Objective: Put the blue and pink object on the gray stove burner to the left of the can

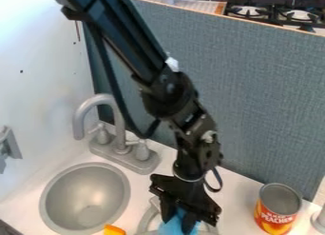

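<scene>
The arm is black, with a long, straight-sided upper link in the upper left of the frame, its flat faces catching a bluish-grey sheen. A thick black cable runs along its left side. Near the centre of the frame are a small white patch and a bulky, rounded black joint. Lower down, the narrower wrist has small pale spots, a whitish mark, a thin silvery ring and a thin black cable loop. The gripper has a broad, angular black body.
</scene>
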`<state>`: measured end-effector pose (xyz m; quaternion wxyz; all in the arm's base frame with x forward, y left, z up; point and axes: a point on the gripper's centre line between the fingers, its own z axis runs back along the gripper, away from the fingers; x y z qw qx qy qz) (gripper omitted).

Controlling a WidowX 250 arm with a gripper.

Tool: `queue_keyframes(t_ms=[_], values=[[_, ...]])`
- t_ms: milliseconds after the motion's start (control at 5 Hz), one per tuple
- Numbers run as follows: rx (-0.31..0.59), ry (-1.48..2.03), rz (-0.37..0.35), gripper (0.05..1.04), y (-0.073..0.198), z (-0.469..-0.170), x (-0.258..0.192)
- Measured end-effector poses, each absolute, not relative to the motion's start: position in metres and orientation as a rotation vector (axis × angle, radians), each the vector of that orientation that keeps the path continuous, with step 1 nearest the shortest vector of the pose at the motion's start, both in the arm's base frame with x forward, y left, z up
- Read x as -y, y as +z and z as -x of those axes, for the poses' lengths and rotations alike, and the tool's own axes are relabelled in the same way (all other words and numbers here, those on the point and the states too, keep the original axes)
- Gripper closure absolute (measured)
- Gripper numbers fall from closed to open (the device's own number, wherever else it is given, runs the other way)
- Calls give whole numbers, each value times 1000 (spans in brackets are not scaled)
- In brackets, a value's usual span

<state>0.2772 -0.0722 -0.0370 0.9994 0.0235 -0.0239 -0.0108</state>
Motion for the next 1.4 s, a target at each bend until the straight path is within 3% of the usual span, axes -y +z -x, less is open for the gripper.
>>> queue_keyframes(t_ms=[200,400,600,800,1000,1200,1400], values=[[119,-64,90,631,-48,-281,68],[107,-61,91,631,-58,-285,62],[111,-51,57,566,-60,-283,55],[65,-52,71,224,-65,-276,51],[46,-14,50,74,-63,-272,47],[96,8,12,77,-30,-283,50],[83,-5,-42,81,-16,-278,61]])
